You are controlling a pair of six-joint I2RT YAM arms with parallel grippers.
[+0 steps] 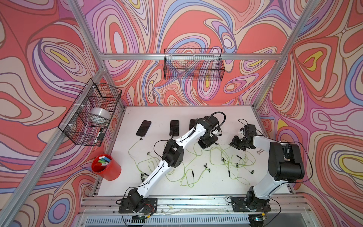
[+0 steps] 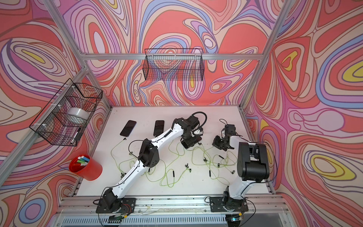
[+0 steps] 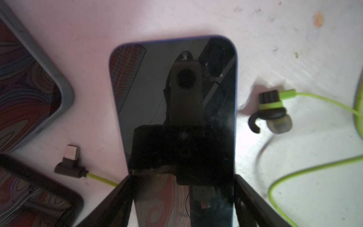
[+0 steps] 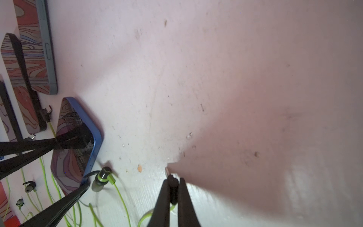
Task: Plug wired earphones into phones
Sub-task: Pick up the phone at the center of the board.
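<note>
Two phones (image 1: 143, 128) are seen left of centre in both top views. Next to them, a blue phone (image 3: 172, 98) lies between the closing jaws of the left gripper (image 3: 182, 176). Earphones (image 1: 192, 174) are strewn across the lower middle of the table (image 1: 157, 114). Right of centre, a plug (image 4: 173, 179) is pinched in the closed right gripper (image 4: 174, 183).

Far right of tabletop (image 1: 225, 116) bare: wide free room ahead of right gripper (image 4: 174, 179), jaws pinching a plug (image 4: 173, 191). Middle and front strewn with earphone cables (image 1: 210, 157). Left arm (image 1: 187, 135) slants across the middle. Left gripper (image 3: 182, 176) jaws are closing on blue-edged phone (image 3: 172, 88); earbud (image 3: 275, 112) just beside it, grey-edged phone (image 3: 29, 82) near on the opposite side. Red cup (image 1: 107, 167) blocks front left.
</note>
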